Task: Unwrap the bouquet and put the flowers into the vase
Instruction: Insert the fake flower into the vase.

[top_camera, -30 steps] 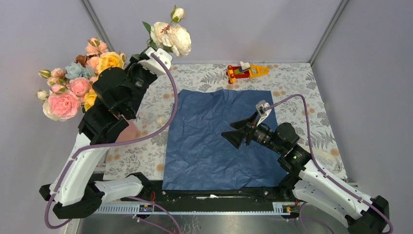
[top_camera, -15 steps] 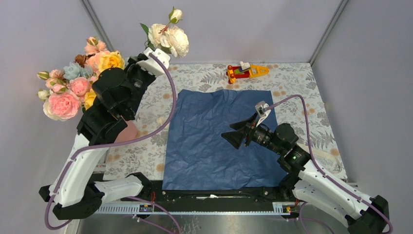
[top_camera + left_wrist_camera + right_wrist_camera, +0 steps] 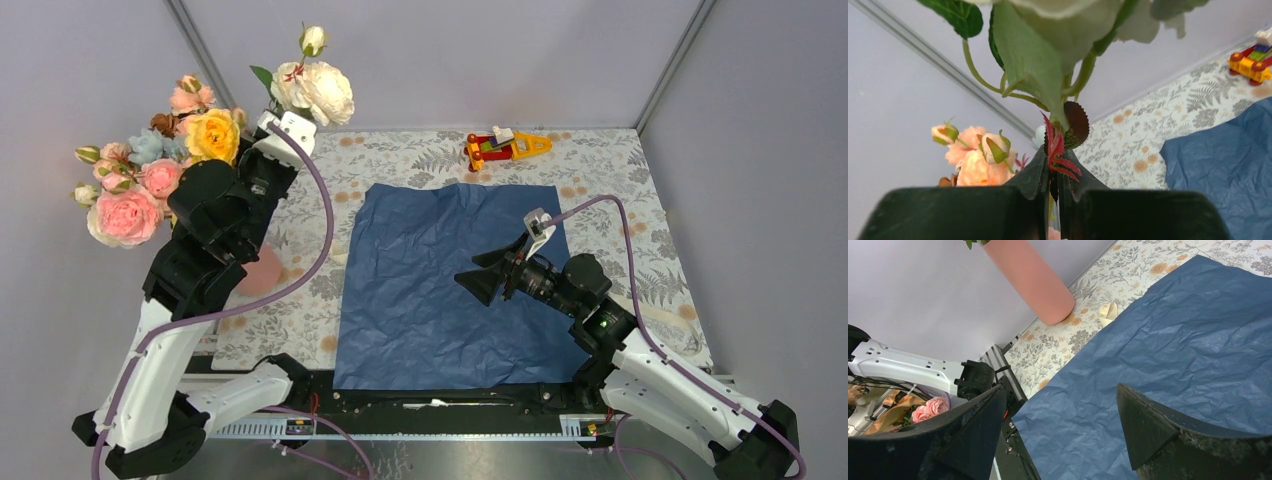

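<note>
Left fingers (image 3: pixel 1034 172): pinched together on the thin green stem of a cream bloom (image 3: pixel 318 90), high over the tabletop's (image 3: pixel 600 160) far left corner.
Right fingers (image 3: pixel 1148 425): spread apart above flat blue paper (image 3: pixel 450 280).
Vase (image 3: pixel 1034 279): left of the paper; mouth cut off, mostly hidden overhead by the left arm.
Flowers (image 3: pixel 150 170): bunched beyond that arm, stems hidden.

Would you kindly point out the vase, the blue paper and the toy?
vase (image 3: pixel 1030 277), right wrist view, side wall.
blue paper (image 3: pixel 430 290), top view, middle.
toy (image 3: pixel 505 147), top view, body.
</note>
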